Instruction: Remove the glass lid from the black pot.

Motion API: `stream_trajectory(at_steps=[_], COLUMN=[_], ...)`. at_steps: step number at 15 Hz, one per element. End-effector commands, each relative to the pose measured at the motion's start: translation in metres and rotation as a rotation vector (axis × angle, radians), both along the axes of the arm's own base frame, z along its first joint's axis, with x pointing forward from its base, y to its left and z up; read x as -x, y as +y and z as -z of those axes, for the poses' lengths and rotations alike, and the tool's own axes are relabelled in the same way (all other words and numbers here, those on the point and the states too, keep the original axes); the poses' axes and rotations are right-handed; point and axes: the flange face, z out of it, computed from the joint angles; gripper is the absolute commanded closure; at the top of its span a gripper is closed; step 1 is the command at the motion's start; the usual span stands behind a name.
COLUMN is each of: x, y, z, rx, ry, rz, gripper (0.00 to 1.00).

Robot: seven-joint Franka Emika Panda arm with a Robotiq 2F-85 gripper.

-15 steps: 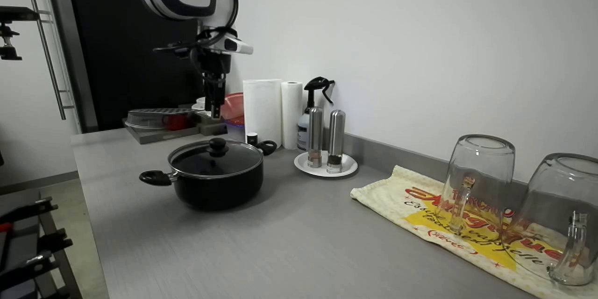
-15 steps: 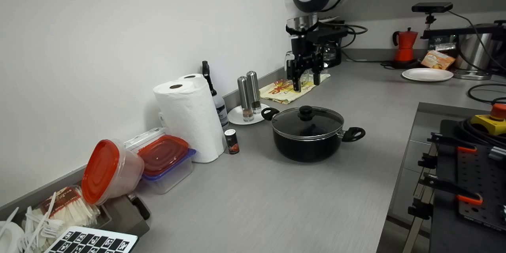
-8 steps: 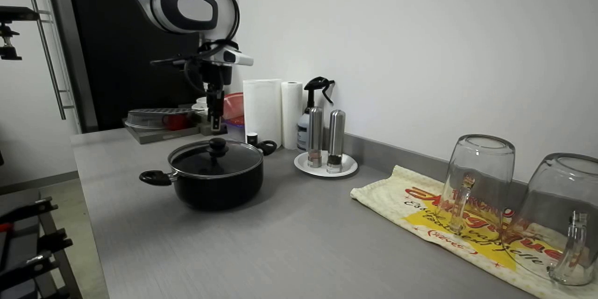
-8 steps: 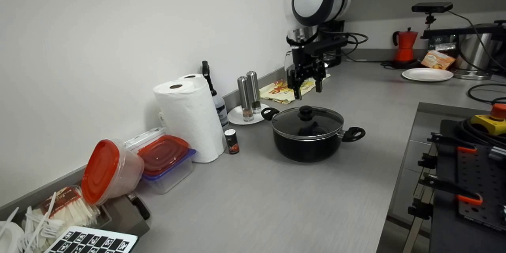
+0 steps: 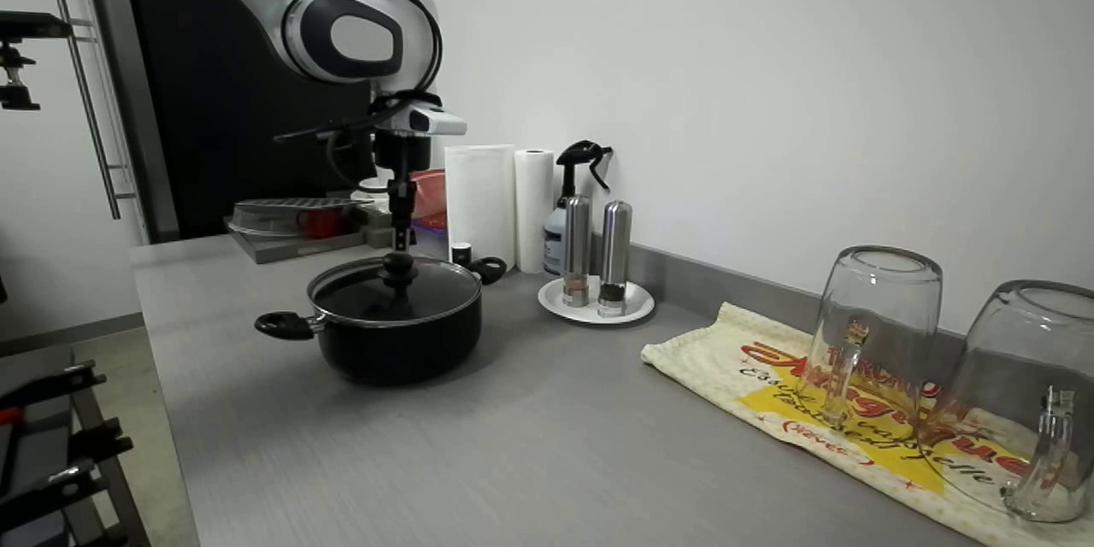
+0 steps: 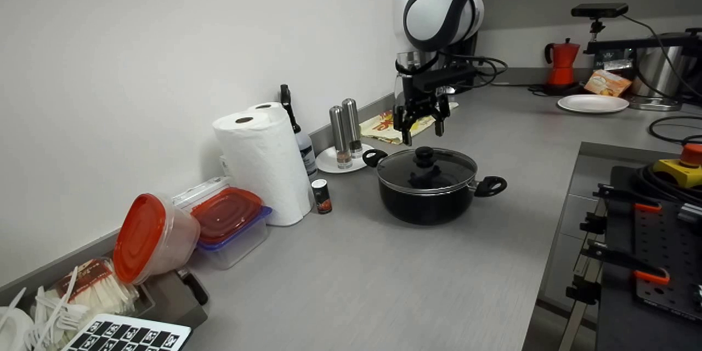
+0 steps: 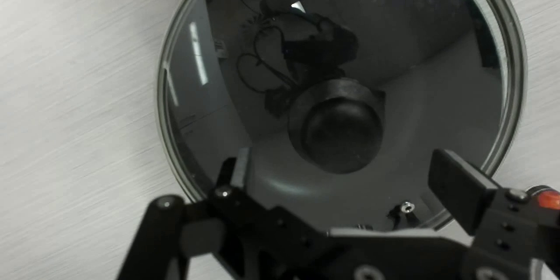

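The black pot (image 5: pixel 402 350) stands on the grey counter, its two side handles showing in both exterior views. Its glass lid (image 6: pixel 455 169) lies flat on top, metal rim all round and a black knob (image 7: pixel 343 135) at the centre. My gripper (image 6: pixel 423 135) points down over the lid, fingers wide apart and nothing between them. In the wrist view the gripper (image 7: pixel 340 155) has one finger on each side of the knob, which sits a little above the line of the fingertips in the picture. In an exterior view the fingertips (image 5: pixel 402 243) appear just above and behind the knob.
Near the pot are a small spice jar (image 6: pixel 322 196), paper towel rolls (image 6: pixel 263 159) and two steel grinders on a white plate (image 5: pixel 632 308). Two upturned glass mugs (image 5: pixel 872 316) stand on a printed towel (image 5: pixel 735 350). The counter's edge (image 6: pixel 554 230) runs beside the pot.
The arm has come down, bringing my gripper from well above the pot to close over the lid's knob. The fingers have stayed apart. Pot and lid have not moved.
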Motion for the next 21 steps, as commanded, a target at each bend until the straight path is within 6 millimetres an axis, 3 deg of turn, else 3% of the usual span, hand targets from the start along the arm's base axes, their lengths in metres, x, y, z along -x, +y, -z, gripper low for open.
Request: stream_trajectory(at_steps=[1, 5, 6, 8, 13, 17, 21], x=[-0.009, -0.011, -0.011, -0.011, -0.013, -0.010, -0.009], y=[0.001, 0.001, 0.001, 0.002, 0.003, 0.001, 0.001], z=[0.011, 0.019, 0.020, 0.022, 0.020, 0.014, -0.015], rx=[0.024, 0.030, 0.029, 0.031, 0.031, 0.032, 0.052], ry=[-0.011, 0.005, 0.009, 0.014, 0.012, 0.018, -0.026], rz=[0.045, 0.061, 0.057, 0.051, 0.049, 0.025, -0.031], gripper=[0.00, 0.00, 0.25, 0.33, 0.72, 0.76, 0.76])
